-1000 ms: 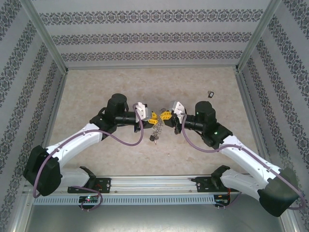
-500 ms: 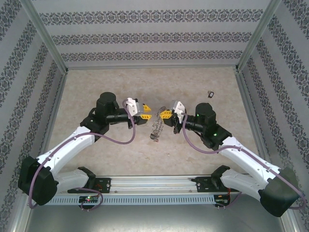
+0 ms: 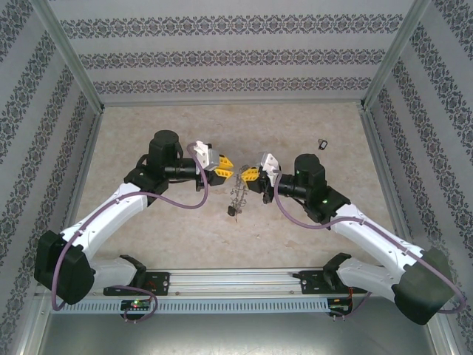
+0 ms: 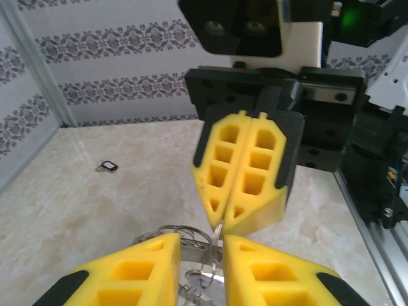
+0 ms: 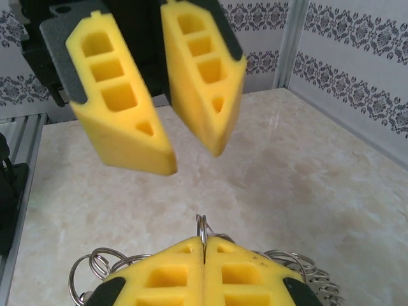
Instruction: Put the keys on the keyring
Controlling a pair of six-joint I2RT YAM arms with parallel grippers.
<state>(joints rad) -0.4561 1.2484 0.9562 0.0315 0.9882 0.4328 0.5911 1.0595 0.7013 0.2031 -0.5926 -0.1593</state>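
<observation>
Nearest your side of the table (image 3: pixel 192 229), the keyring (image 3: pixel 237 196) hangs from the right gripper (image 3: pixel 250 176). Its yellow fingers are pressed flat together on the thin wire of the ring, which stands up edge-on at their tips in the right wrist view. From above, the ring's long axis runs from those fingertips back toward the arm bases, leaning slightly to the left. A dark clump of keys (image 3: pixel 233 212) sits at the near, lower end. You cannot tell whether that end touches the table.

Just beyond and to the left, the left gripper (image 3: pixel 228 166) faces the right one tip to tip. Its fingers are spread apart with nothing between them, and a small gap separates the two grippers.

A second ago the left fingertips were right against the right gripper's, over the top of the ring. They have since backed off to the left and a little farther up the table, and the left elbow has barely moved. The ring hangs much as it did.

Farthest out, a loose key (image 3: pixel 322 143) lies on the table's far right, unmoved.
</observation>
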